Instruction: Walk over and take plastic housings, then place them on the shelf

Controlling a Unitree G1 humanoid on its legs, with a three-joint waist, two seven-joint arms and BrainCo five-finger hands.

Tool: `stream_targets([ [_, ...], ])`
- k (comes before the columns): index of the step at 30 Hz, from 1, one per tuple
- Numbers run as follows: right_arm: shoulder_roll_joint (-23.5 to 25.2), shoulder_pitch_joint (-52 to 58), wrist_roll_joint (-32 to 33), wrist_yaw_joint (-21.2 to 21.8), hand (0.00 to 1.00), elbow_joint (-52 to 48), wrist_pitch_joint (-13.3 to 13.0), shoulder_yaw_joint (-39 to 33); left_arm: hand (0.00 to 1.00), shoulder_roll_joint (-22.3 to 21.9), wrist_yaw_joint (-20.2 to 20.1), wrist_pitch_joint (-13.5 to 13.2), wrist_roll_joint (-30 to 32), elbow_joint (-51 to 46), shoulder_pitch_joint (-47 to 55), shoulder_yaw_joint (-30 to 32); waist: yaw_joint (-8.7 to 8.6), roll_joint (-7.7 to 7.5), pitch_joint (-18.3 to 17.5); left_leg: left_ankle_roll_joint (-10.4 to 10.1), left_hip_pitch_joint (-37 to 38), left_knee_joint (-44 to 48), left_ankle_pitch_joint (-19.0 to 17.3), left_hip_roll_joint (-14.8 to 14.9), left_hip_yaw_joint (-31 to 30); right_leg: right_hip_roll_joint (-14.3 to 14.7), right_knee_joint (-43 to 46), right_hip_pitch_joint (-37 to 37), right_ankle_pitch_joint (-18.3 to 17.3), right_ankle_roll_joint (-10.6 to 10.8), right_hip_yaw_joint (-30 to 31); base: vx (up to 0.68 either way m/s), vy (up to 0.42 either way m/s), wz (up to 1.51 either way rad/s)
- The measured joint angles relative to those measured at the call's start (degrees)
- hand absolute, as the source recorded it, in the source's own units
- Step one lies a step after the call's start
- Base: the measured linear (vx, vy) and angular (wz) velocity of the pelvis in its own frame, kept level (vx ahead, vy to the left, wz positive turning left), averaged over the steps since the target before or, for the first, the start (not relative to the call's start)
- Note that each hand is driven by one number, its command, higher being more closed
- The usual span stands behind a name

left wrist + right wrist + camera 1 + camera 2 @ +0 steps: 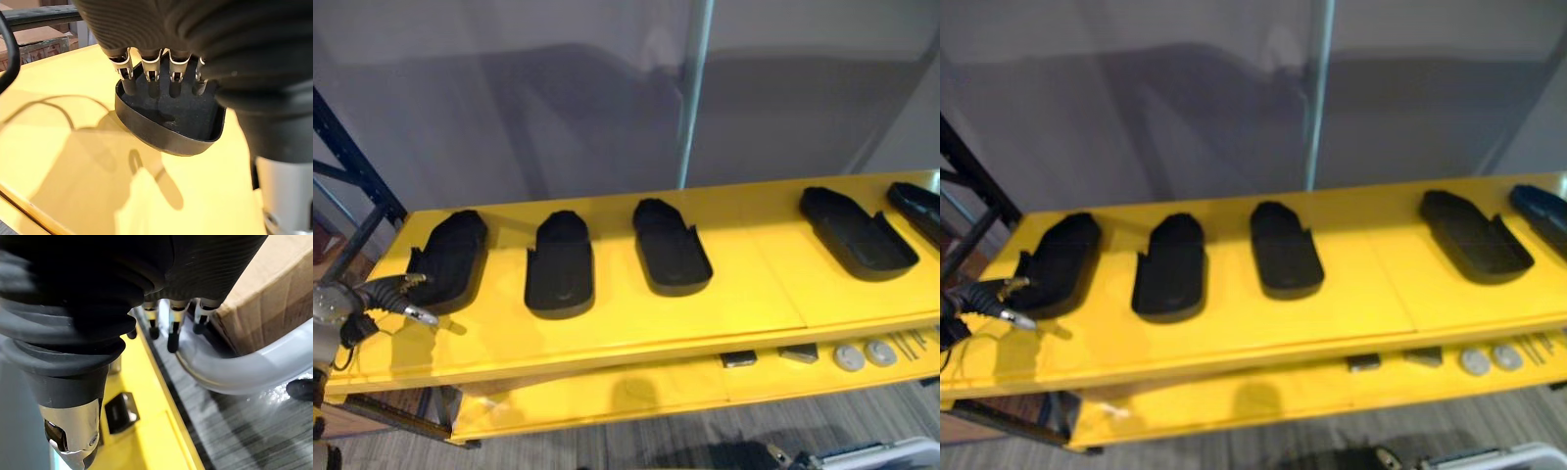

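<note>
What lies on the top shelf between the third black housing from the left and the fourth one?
Nothing: between the third housing and the fourth housing the yellow shelf is bare, as the left eye view shows.

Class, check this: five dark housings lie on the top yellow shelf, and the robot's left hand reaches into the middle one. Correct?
Not quite. The left hand reaches into the leftmost housing, not the middle one. The left eye view shows it at that end of the row, and the left wrist view shows its fingers inside the housing. The rest of the statement holds.
</note>
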Motion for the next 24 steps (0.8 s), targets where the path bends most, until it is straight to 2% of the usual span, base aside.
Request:
stream_targets([
  [5,-0.1,-0.6,0.0,0.0,0.00,-0.1,-0.9,0.4,0.00,0.0,-2.2,0.0,0.0,0.0,0.0,-2.1,-0.39,0.77,0.4,0.0,-0.4,0.0,0.0,0.3,0.1,0.2,-0.1,-0.5,0.0,0.0,0.0,-0.08,-0.007,-0.04],
  [10,-0.1,-0.7,0.0,0.0,0.00,-0.3,-1.1,0.4,0.00,0.0,-4.8,0.0,0.0,0.0,0.0,-2.1,-0.32,0.66,0.5,0.3,-0.7,0.0,-0.2,0.2,0.3,0.3,-1.6,-0.6,-0.1,0.0,-0.2,-0.07,-0.010,-0.09],
  [15,-0.1,-0.8,0.0,0.0,0.00,-0.4,-1.0,0.3,0.00,0.0,-7.8,0.0,0.0,0.0,0.0,-2.3,-0.11,-0.05,1.4,0.6,-1.2,0.0,0.2,-0.1,1.3,0.2,-4.0,0.0,-0.8,-0.1,-1.2,-0.02,-0.006,-0.05],
  [24,0.0,-0.3,0.0,-0.4,0.00,0.4,-0.6,0.3,0.00,0.0,-8.9,-0.2,0.0,2.2,-0.7,-4.5,-0.15,-1.61,1.5,0.7,-1.1,0.0,0.3,-1.1,0.5,-0.6,-3.0,0.3,-0.1,-0.1,-1.6,0.07,0.018,0.06],
])
